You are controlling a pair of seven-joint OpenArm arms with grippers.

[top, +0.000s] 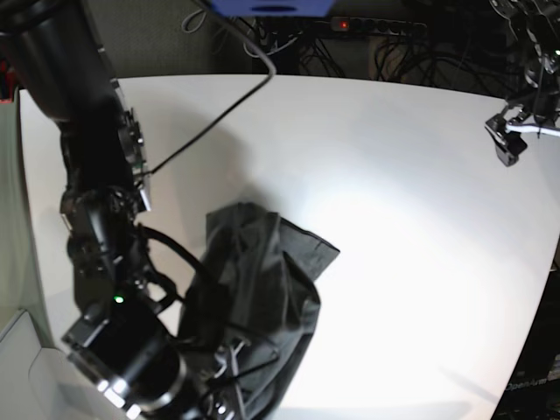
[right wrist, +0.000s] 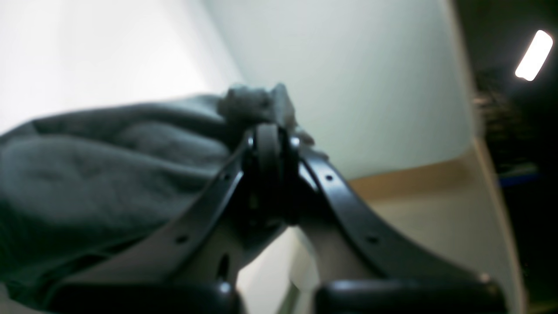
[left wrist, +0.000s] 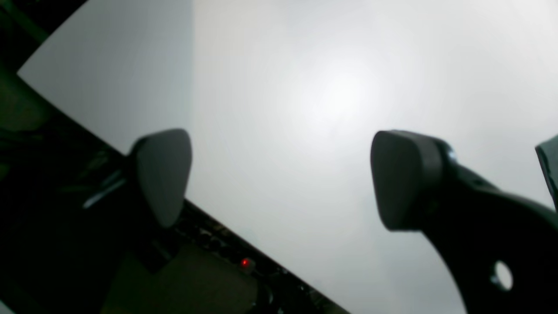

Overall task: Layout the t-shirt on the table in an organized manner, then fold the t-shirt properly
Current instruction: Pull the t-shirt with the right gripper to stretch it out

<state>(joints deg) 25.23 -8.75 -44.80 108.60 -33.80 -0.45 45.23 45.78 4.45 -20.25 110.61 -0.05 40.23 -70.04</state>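
Note:
The dark grey t-shirt hangs bunched from my right gripper above the white table, toward its near left side. In the right wrist view my right gripper is shut on a bunched fold of the t-shirt, and a tuft of cloth sticks out past the fingertips above the table. In the base view that arm's wrist is high above the table at the lower left. My left gripper is open with nothing between its fingers, hovering over bare table far from the shirt, at the table's far right edge.
A black cable runs across the table's back left to the right arm. A power strip with a red light and tangled cables sit behind the back edge. A white box corner is at the lower left.

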